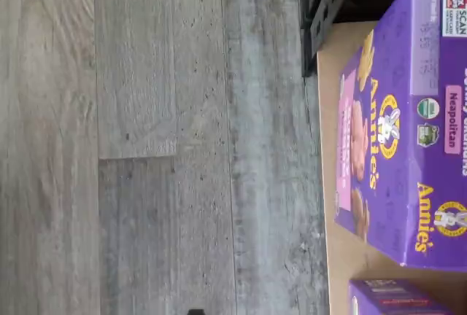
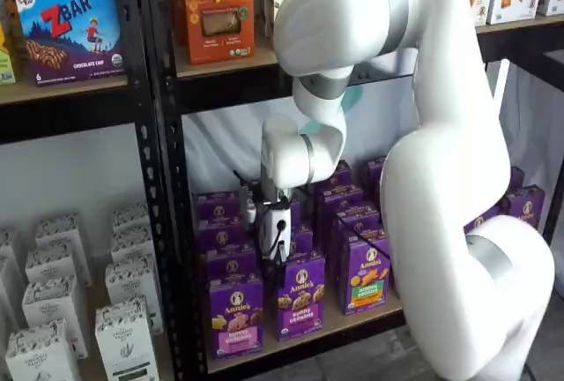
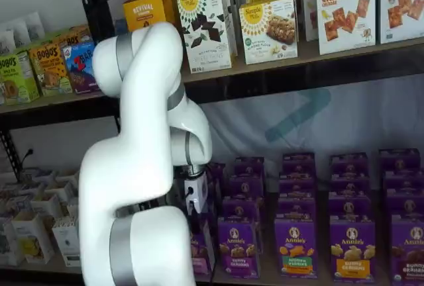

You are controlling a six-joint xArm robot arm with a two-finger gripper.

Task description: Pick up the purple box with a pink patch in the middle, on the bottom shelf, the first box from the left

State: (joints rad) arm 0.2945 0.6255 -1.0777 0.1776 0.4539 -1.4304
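White robot arm [image 2: 441, 178] hung its tool [image 2: 277, 253], fingers apparently wide, above the purple box [image 2: 235, 315] on the bottom shelf [image 2: 352, 324], likely lining up a grasp.

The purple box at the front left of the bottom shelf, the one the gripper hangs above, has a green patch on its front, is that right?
Not quite. The purple box at the front left of the bottom shelf has a pink patch, not green; a shelf view shows it. The green patch is on a carton further right. The gripper does hang above that front row.
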